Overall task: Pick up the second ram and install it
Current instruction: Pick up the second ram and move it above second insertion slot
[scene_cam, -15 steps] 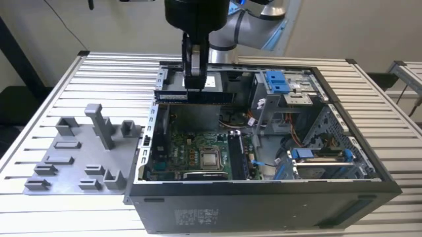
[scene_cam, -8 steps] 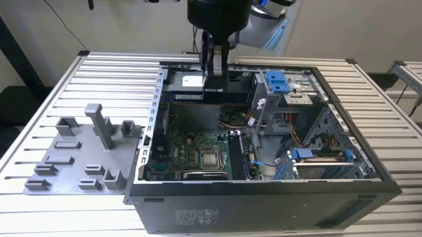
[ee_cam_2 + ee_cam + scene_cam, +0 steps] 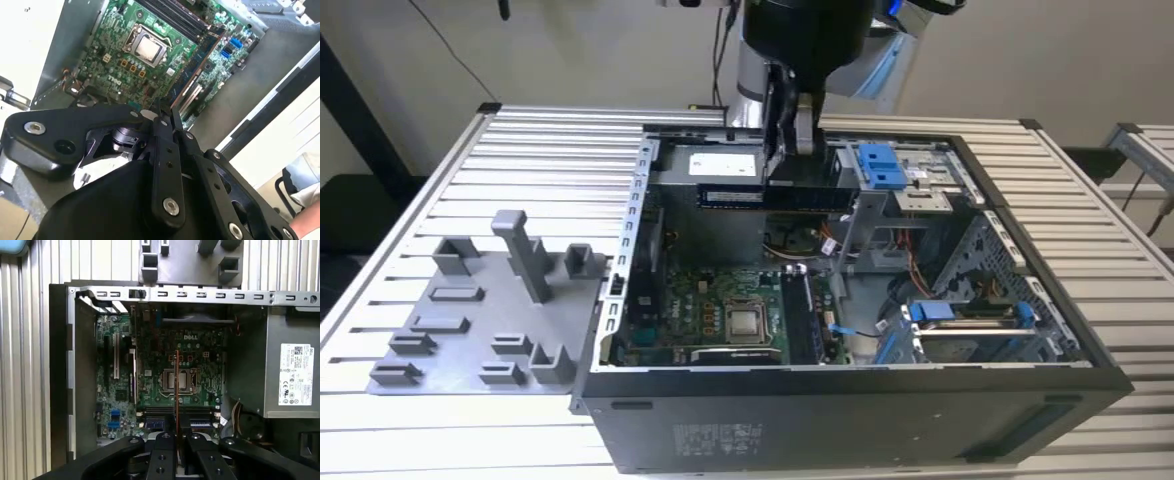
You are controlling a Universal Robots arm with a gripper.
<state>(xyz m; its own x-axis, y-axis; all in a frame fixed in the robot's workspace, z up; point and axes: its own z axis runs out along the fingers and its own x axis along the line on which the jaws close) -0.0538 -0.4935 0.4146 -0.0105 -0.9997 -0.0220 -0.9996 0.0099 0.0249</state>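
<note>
Black two-finger gripper [image 3: 790, 176] is pinched shut on the second ram [image 3: 727, 196], a slim blue-green circuit board with dark chips. I see it held level above the open black computer case [image 3: 854, 400]. My arm hangs near-vertical, the stick edge-on [image 3: 176, 385] over the green motherboard [image 3: 150, 370].

Open computer case [image 3: 854, 420] lying on side, middle of slatted worktop [image 3: 547, 140]. Green motherboard [image 3: 707, 310] on case floor, bare processor [image 3: 749, 322] at its centre. Blue drive brackets [image 3: 881, 165] by case's far wall. Grey slotted holder tray [image 3: 467, 330] just beside case, toward worktop edge at exterior view's left.
</note>
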